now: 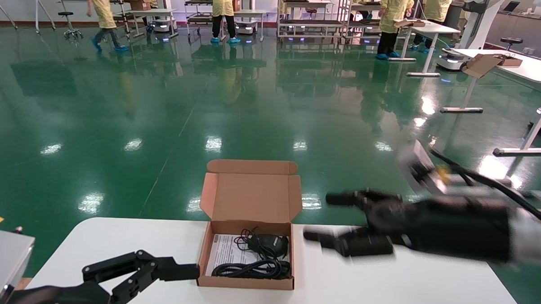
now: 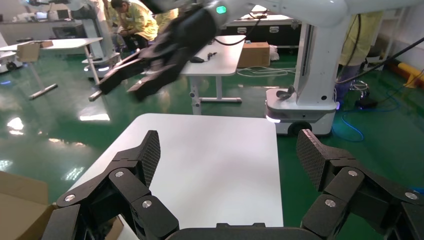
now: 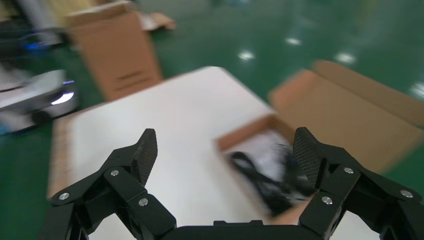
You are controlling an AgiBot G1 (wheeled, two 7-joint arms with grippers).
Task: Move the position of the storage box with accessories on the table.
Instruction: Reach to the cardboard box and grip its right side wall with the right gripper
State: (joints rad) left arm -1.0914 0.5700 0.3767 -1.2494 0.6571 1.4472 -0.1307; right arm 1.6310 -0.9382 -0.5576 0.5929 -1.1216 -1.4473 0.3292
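The storage box (image 1: 245, 282) is brown cardboard and sits open at the far middle of the white table (image 1: 383, 286), with its lid (image 1: 251, 196) standing up. Inside lie a black oval device (image 1: 271, 244), a coiled black cable (image 1: 248, 269) and a printed sheet (image 1: 224, 251). My left gripper (image 1: 171, 286) is open and raised above the table, to the left of the box. My right gripper (image 1: 315, 216) is open, blurred, and in the air just right of the box. In the right wrist view the box (image 3: 250, 135) lies beyond the open gripper (image 3: 225, 150).
The left wrist view shows bare tabletop (image 2: 215, 165) beyond the open gripper (image 2: 227, 152), the right gripper (image 2: 117, 85) above it, and a white robot base (image 2: 300, 107) past the table's end. A tall carton (image 3: 117, 50) stands on the green floor. Desks and people are far off.
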